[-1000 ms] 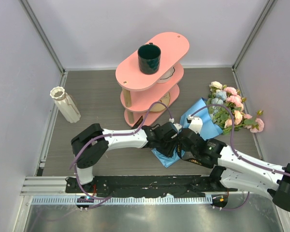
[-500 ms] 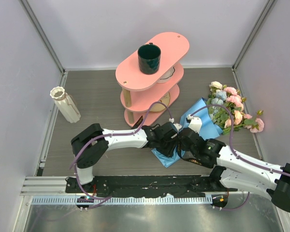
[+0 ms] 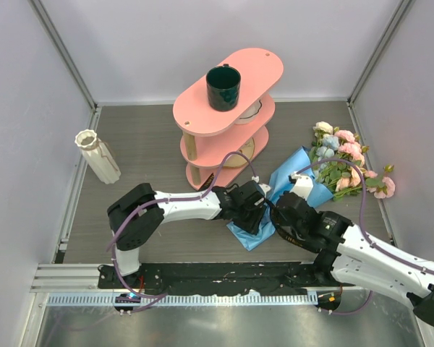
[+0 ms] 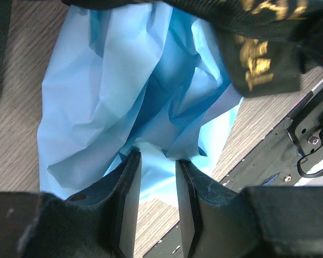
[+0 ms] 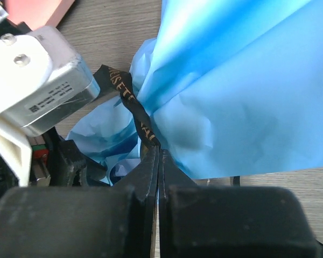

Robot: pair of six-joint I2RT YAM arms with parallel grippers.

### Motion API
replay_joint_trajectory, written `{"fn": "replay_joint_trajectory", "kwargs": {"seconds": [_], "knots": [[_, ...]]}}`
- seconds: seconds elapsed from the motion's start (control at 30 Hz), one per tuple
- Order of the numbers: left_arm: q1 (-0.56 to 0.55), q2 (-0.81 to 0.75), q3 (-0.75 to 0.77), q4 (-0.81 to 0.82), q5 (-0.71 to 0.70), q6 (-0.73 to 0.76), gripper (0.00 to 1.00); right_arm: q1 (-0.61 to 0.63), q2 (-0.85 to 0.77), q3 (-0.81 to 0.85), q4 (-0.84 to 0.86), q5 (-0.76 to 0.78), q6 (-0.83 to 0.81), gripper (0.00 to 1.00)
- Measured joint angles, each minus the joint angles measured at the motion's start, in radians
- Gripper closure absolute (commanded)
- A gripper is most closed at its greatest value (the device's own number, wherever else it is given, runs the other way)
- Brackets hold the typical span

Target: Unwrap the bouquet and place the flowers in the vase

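Note:
The bouquet lies at the right of the table, its flowers [image 3: 345, 160] fanned toward the far right. Its blue wrapping paper [image 3: 295, 176] runs down-left to where both grippers meet. My left gripper [image 3: 258, 217] has its jaws closed on the crumpled lower end of the paper [image 4: 124, 97], the fingertips [image 4: 132, 161] pressing the fold between them. The black ribbon [image 5: 130, 102] with gold lettering is pinched in my right gripper [image 5: 157, 148], which is shut. The ribbon [image 4: 258, 59] also crosses the top of the left wrist view. The ribbed cream vase [image 3: 96, 155] stands far left, apart from both arms.
A pink three-tier shelf [image 3: 264, 69] stands at the back centre with a dark green mug [image 3: 223, 87] on top. The left arm's white wrist housing [image 5: 37, 80] sits close beside the right gripper. Walls close in on the left and right.
My right gripper has closed on the black ribbon and its arm has drawn slightly back toward the near right. The left gripper has kept its hold and place.

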State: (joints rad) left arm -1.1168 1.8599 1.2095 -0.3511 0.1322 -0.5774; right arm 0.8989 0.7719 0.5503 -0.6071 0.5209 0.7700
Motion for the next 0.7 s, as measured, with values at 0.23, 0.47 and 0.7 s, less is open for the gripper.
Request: {"fn": "replay_joint_trajectory", "kwargs": {"seconds": [0.23,0.47,0.7], "knots": [[0.001,0.008,0.0,0.003,0.004,-0.004,0.64,0.0,-0.047,0.062,-0.047,0.013,0.001,0.99],[0.005,0.011,0.002,0.002,0.01,-0.014,0.64,0.0,-0.088,0.164,-0.104,0.045,-0.006,0.99],[0.005,0.012,0.002,0.002,0.011,-0.017,0.64,0.0,-0.111,0.347,-0.133,0.111,-0.059,0.99]]}}
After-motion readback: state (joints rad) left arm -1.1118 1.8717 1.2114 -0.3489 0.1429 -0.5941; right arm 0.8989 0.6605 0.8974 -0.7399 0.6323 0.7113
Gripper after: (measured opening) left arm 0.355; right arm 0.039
